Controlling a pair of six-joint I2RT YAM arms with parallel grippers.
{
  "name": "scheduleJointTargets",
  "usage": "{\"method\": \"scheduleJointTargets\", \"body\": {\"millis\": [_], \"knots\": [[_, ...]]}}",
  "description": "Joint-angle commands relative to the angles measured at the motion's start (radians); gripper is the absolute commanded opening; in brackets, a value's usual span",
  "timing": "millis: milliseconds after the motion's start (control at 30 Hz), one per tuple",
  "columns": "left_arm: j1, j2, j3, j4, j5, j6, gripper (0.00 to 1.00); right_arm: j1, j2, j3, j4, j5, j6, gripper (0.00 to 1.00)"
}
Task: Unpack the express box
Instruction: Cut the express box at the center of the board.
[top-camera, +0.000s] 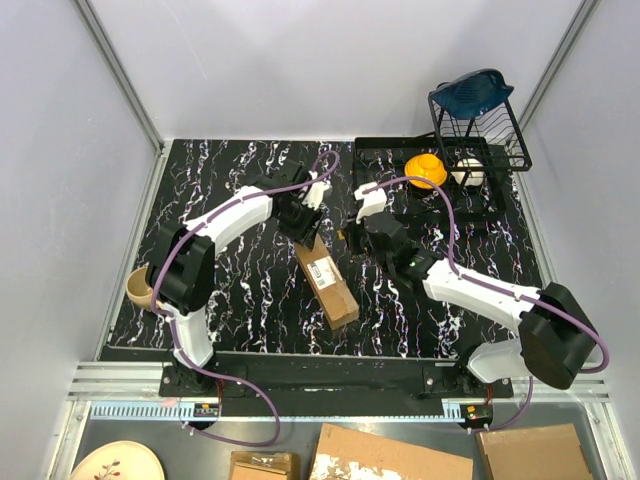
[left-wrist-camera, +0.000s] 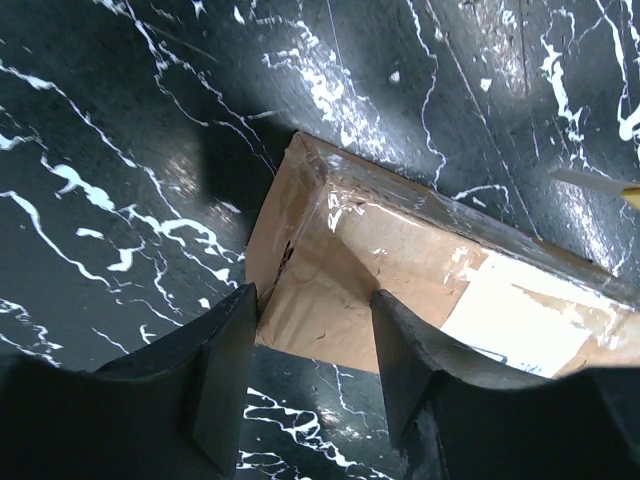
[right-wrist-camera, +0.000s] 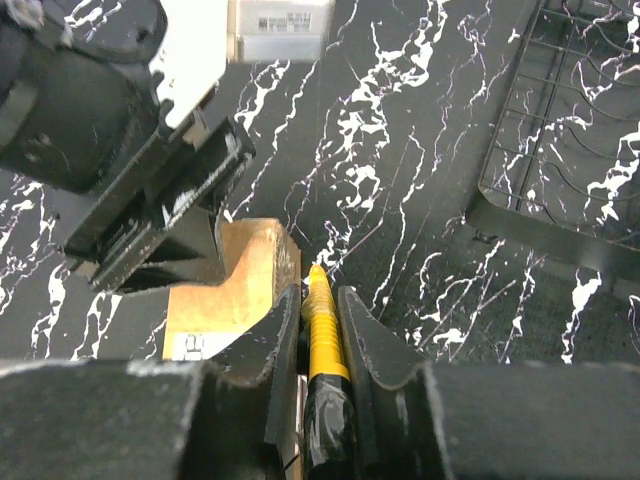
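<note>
The express box (top-camera: 327, 278) lies aslant at the middle of the desk (top-camera: 230, 300). The left fingers (left-wrist-camera: 222, 375) are spread over its far end, above the taped top. Just to the right, the right fingers (right-wrist-camera: 275, 352) pinch a yellow-and-black utility knife (right-wrist-camera: 325, 350), whose tip is beside the box's far corner.

The express box (top-camera: 327, 283) is brown with a white label. The table (top-camera: 250, 310) under it is black, veined white; the utility knife (right-wrist-camera: 322, 330) beside it is yellow-and-black.
</note>
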Motion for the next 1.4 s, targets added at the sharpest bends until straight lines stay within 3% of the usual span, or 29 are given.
{"method": "scheduleJointTargets", "body": {"millis": [0, 633, 1367], "knots": [[-0.004, -0.029, -0.041, 0.038, -0.019, -0.017, 0.52, -0.005, -0.006, -0.009, 0.165, -0.017, -0.032, 0.00], [-0.004, 0.002, -0.089, 0.078, -0.051, 0.019, 0.46, -0.006, 0.111, -0.090, 0.376, -0.092, -0.047, 0.00], [-0.004, 0.010, -0.094, 0.085, -0.034, 0.022, 0.41, -0.005, 0.158, -0.049, 0.404, -0.115, -0.050, 0.00]]}}
